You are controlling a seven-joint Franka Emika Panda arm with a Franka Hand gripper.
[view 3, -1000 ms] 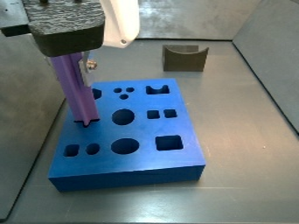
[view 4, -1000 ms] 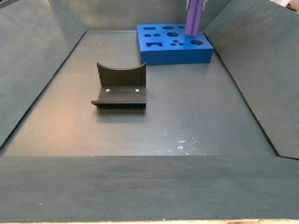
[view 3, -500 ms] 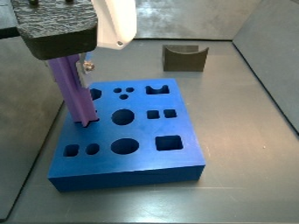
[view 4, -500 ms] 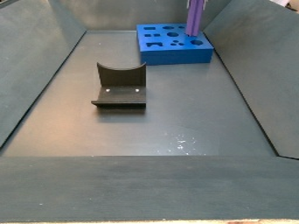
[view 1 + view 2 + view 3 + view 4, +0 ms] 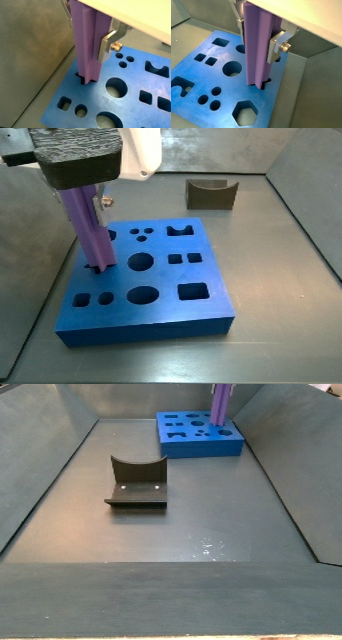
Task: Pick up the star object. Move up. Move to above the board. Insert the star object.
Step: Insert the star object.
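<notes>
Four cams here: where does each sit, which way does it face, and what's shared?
Wrist view: on the arm, looking down the star object at the board; hand fingers show.
Wrist view: same, from the opposite side.
Side view: close above the board, hand shut on the star object.
Side view: far end, fixture near, board behind.
All share star object and board.

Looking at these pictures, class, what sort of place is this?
Probably a robot test cell: a walled grey metal floor, a blue board of shaped holes, and a claw holding a purple star post in it.
</notes>
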